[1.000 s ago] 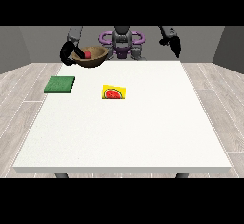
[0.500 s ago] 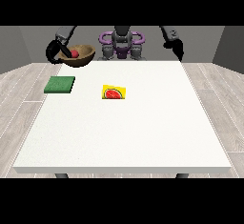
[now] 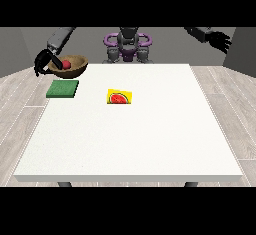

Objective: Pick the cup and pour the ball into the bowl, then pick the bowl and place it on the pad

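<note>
A brown wooden bowl (image 3: pixel 73 67) hangs in the air above the table's far left corner, with a red ball (image 3: pixel 65 64) inside it. The hand at the view's left (image 3: pixel 43 62) is curled round the bowl's left rim. Just below and in front of the bowl lies a flat green pad (image 3: pixel 62 88) on the white table (image 3: pixel 130 139). The hand at the view's right (image 3: pixel 220 40) is raised high, out past the table's far right corner, and holds nothing. No cup shows in the view.
A small yellow card with a red watermelon slice picture (image 3: pixel 119 97) lies left of the table's middle. The robot's purple and grey torso (image 3: pixel 128 46) stands behind the far edge.
The hand at the view's left has carried the bowl with the ball further left and slightly lower, over the green pad's far side. The hand at the view's right has swung up and outward to the right.
</note>
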### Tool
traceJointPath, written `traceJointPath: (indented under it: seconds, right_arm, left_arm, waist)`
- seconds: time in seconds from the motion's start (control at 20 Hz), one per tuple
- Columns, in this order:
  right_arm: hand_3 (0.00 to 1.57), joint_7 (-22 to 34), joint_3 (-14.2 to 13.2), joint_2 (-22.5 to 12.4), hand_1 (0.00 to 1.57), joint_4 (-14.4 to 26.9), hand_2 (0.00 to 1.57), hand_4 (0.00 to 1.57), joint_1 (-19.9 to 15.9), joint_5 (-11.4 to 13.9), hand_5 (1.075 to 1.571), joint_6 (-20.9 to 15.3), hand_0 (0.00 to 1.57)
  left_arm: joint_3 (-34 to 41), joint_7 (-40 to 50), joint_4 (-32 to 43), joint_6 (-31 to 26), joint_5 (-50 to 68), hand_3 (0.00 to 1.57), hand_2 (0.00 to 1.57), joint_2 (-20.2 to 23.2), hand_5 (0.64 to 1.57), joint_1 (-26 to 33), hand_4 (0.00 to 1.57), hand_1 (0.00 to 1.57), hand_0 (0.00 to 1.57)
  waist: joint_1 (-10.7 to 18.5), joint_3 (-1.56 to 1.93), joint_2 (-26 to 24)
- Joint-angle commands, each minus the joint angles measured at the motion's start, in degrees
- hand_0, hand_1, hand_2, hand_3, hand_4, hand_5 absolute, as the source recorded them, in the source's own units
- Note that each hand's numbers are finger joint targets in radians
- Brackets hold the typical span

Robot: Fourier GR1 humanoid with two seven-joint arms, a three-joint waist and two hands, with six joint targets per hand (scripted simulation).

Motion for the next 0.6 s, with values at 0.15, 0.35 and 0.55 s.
traceJointPath:
  seconds: [0.15,0.35,0.55]
  right_arm:
    - [0.0,-3.75,-3.67,-1.46,1.57,1.94,1.57,0.79,-3.45,-2.58,1.567,-0.46,1.57]
    - [0.0,-4.47,-3.68,-1.54,1.57,4.69,1.57,0.69,-4.6,-1.9,1.567,-1.93,1.57]
    - [1.3,-5.01,-8.24,-8.71,1.22,10.62,1.41,0.0,-3.53,-3.11,1.553,-1.07,1.22]
  left_arm:
    - [9.12,-5.04,8.47,-10.09,6.97,0.0,0.0,10.99,1.566,-2.34,1.23,0.0,0.0]
    - [8.55,-6.16,9.76,-9.55,5.5,0.0,0.0,11.02,1.557,-0.68,1.19,0.0,0.0]
    - [9.68,-5.32,6.37,-11.22,7.6,0.0,0.0,12.0,1.558,0.69,1.19,0.0,0.0]
  waist:
    - [0.4,-0.05,6.96]
    - [0.26,-0.04,5.85]
    - [1.67,0.01,7.56]
